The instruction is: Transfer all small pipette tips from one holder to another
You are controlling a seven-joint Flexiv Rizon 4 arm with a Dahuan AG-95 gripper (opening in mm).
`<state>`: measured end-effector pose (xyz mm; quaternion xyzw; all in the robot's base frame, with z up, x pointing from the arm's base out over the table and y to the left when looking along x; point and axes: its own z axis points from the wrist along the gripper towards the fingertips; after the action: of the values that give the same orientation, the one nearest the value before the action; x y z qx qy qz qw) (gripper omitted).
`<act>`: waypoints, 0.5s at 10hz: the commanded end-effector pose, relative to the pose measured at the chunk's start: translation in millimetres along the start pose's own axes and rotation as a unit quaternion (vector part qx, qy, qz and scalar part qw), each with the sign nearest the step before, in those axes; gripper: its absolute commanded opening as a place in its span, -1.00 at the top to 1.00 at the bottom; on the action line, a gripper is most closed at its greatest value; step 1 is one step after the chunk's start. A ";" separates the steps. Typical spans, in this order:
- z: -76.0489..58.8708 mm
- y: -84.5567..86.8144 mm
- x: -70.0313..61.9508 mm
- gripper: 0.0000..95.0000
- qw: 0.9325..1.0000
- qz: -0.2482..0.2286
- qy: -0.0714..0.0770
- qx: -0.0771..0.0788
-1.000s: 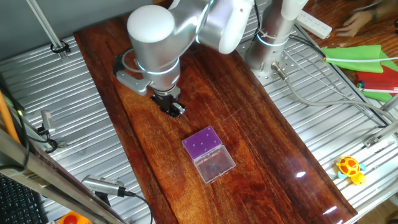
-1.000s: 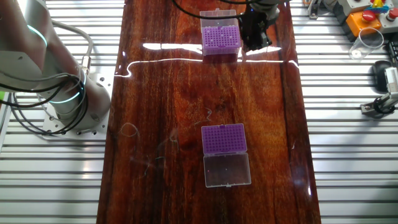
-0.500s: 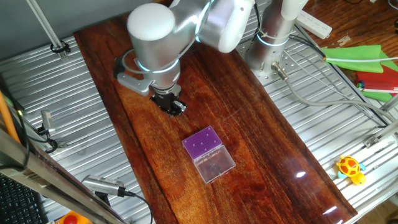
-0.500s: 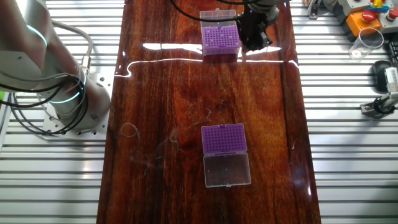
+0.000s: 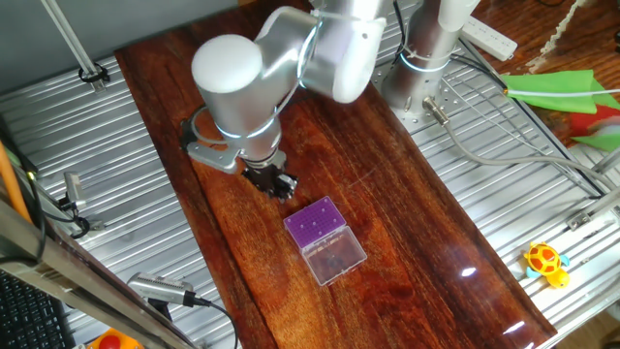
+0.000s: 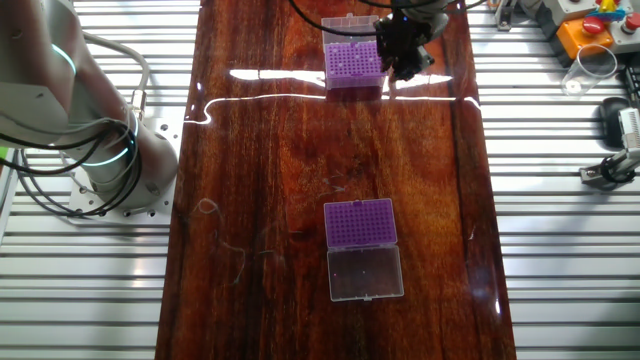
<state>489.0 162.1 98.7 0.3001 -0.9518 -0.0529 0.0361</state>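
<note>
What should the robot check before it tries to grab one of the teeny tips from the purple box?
1. Gripper at the far purple holder: ok, at its edge.
2. Lid of that holder open: ok.
3. Near purple holder open on the wooden table: ok, clear lid folded flat.
4. Tips visible in the far holder: cannot tell, too small.
5. Gripper fingers open or holding a tip: cannot tell.

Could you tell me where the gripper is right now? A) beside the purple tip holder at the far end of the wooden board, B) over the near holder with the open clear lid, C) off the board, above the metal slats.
A: the gripper hangs at the right edge of the far tip holder, well away from the near holder.
</note>
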 end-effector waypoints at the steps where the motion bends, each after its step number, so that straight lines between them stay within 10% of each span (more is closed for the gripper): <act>1: 2.4 4.8 -6.5 0.60 0.999 0.037 -0.024 0.013; 5: 9.8 13.2 -22.0 0.60 0.998 0.048 -0.027 0.016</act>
<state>498.8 190.0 87.9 0.2509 -0.9670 -0.0444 0.0084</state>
